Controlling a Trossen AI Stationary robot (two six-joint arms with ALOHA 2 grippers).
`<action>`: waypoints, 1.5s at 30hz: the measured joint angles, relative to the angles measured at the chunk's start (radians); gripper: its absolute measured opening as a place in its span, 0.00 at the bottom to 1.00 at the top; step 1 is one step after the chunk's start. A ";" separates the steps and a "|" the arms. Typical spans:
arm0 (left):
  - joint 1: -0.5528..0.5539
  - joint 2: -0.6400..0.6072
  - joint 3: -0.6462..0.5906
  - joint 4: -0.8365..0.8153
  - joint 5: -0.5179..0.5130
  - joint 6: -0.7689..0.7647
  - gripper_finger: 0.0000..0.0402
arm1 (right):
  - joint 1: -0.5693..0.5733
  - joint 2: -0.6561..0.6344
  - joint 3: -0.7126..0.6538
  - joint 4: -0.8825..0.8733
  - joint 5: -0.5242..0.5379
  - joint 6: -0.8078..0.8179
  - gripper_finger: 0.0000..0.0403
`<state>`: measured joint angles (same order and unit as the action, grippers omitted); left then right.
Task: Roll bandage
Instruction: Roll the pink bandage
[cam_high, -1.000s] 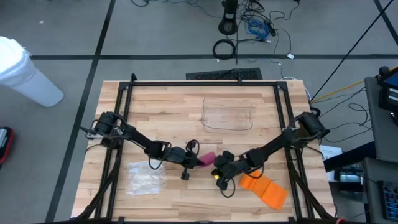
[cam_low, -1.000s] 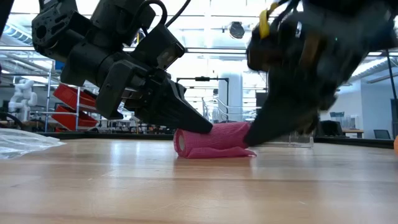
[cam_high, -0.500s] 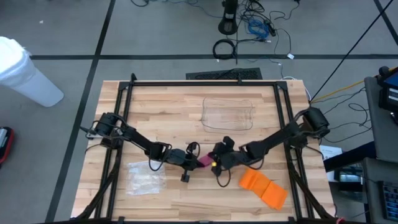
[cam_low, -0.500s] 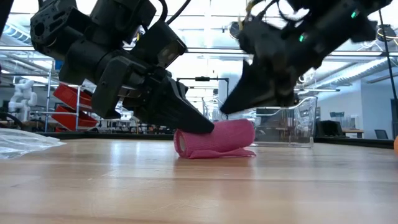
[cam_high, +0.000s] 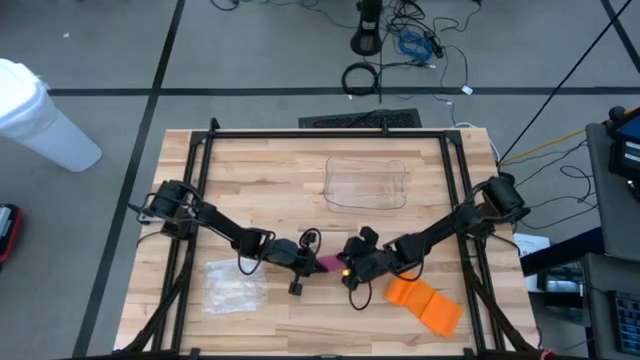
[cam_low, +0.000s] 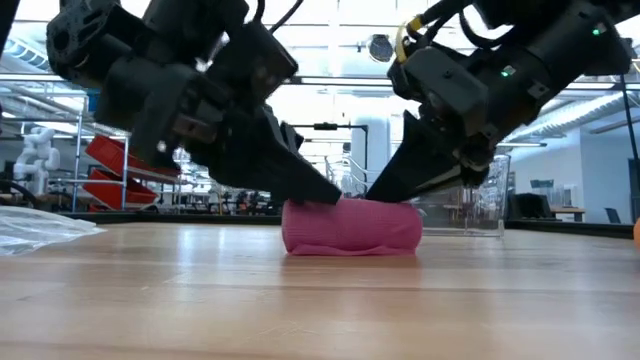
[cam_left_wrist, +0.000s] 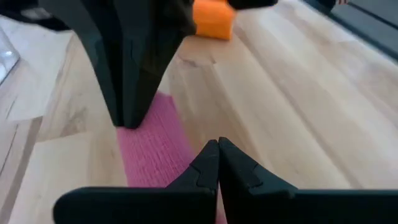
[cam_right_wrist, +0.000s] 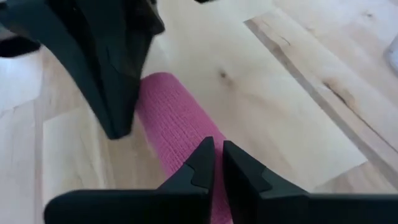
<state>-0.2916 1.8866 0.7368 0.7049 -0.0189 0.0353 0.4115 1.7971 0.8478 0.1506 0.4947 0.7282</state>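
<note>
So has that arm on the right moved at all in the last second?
Yes. In the low view the right gripper has swung from the roll's end to press on top of the pink bandage roll, opposite the left gripper, nearer the clear container.

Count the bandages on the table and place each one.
2: a pink bandage mid-table between both hands, and an orange bandage near the front right. None seem hidden.
</note>
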 joint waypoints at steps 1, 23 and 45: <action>-0.001 -0.009 0.000 0.000 0.001 0.003 0.02 | 0.008 0.002 0.000 0.000 0.009 0.009 0.05; 0.007 -0.022 0.002 -0.056 -0.083 0.024 0.02 | 0.089 0.030 0.002 0.013 0.038 0.101 0.05; -0.029 -0.032 0.002 -0.072 -0.064 0.022 0.02 | 0.180 0.030 0.060 0.089 0.021 0.066 0.05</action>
<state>-0.3210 1.8548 0.7391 0.6328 -0.0824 0.0577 0.5914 1.8271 0.9073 0.2400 0.5154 0.7940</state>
